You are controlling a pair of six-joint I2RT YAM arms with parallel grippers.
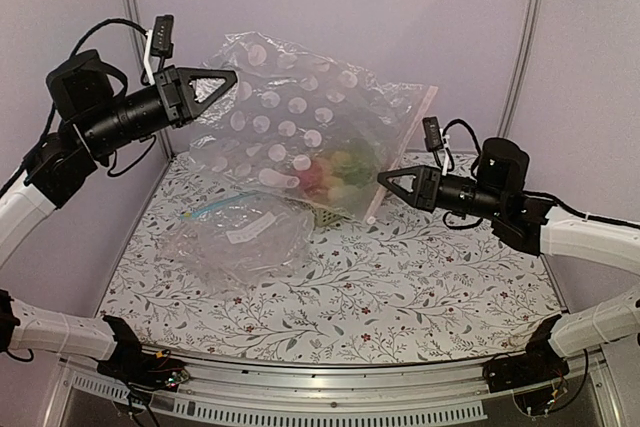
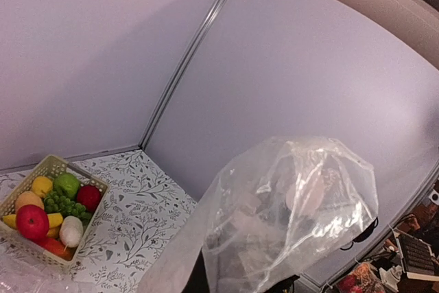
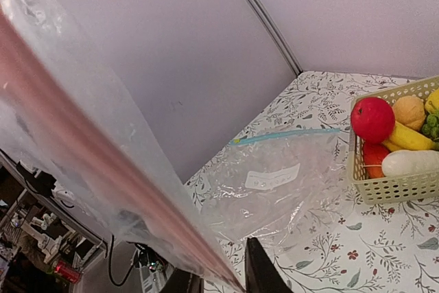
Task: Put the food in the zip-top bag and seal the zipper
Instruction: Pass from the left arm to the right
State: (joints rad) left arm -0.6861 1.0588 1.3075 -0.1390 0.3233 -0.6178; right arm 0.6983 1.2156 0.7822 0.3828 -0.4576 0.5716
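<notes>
Top external view: the flowered surface (image 1: 420, 287) spreads below both sets of fingers. The bag (image 1: 300, 117) hangs in the air between them, stretched from its upper left corner down to its lower right edge and clear of the surface. The left fingers (image 1: 232, 74) are pressed together on that upper corner; in the left wrist view the plastic drapes over them and hides them. A second bag (image 1: 240, 237) with a blue strip and a white label lies flat on the surface, below the left fingers and well to the left of the right fingers. The basket (image 2: 48, 164) stands on the surface behind the held bag, between the two sets of fingers. The food (image 2: 32, 221) all sits in the basket, none in the bag. The pink zipper (image 3: 89, 142) runs slantwise down to the right fingers (image 1: 382, 178), which are closing on the bag's edge at it.
</notes>
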